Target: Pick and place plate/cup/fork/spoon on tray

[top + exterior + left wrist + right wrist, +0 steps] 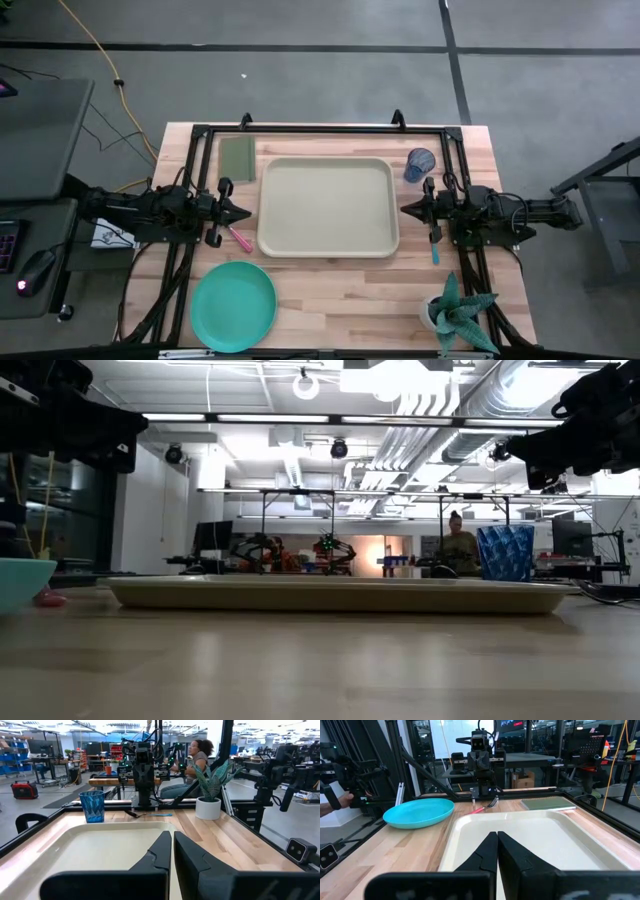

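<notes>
The beige tray point(328, 207) lies in the middle of the table. The teal plate point(233, 305) lies at the near left, the blue cup point(420, 163) stands upright right of the tray's far corner. The pink-handled fork point(240, 239) lies left of the tray, under my left gripper point(247, 212). The blue-handled spoon point(435, 245) lies right of the tray, under my right gripper point(404, 210). Both grippers are shut and empty, above the table at the tray's left and right edges, pointing at each other.
A small olive-green flat rectangle point(238, 157) lies left of the tray's far corner. A potted plant point(456, 314) in a white pot stands at the near right. Black frame rails point(320, 130) run along the table's far and side edges. A person sits beyond the table point(196, 762).
</notes>
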`<state>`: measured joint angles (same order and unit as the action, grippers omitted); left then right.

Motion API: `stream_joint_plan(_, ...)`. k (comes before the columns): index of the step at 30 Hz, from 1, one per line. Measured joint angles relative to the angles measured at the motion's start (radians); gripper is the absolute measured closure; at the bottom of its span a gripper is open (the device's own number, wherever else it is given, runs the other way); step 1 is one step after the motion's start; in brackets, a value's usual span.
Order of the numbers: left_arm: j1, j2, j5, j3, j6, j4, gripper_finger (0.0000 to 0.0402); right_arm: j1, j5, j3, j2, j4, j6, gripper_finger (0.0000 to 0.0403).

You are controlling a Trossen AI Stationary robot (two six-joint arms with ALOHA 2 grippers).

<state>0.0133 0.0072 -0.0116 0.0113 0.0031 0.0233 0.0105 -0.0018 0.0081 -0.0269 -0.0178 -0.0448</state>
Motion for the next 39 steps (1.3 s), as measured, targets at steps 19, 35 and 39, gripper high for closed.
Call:
stream_joint_plan(19, 0.000, 0.000, 0.000, 0.000, 0.000, 0.000, 0.0398, 0.000, 0.000, 0.000, 0.000, 0.000, 0.000, 0.0402)
stream_joint_plan(35, 0.000, 0.000, -0.003, 0.000, 0.039, 0.000, 0.0398, 0.000, 0.000, 0.000, 0.000, 0.000, 0.000, 0.0402)
stream_joint_plan(39, 0.000, 0.000, -0.030, 0.000, 0.230, 0.000, 0.0398, 0.000, 0.000, 0.000, 0.000, 0.000, 0.000, 0.0402)
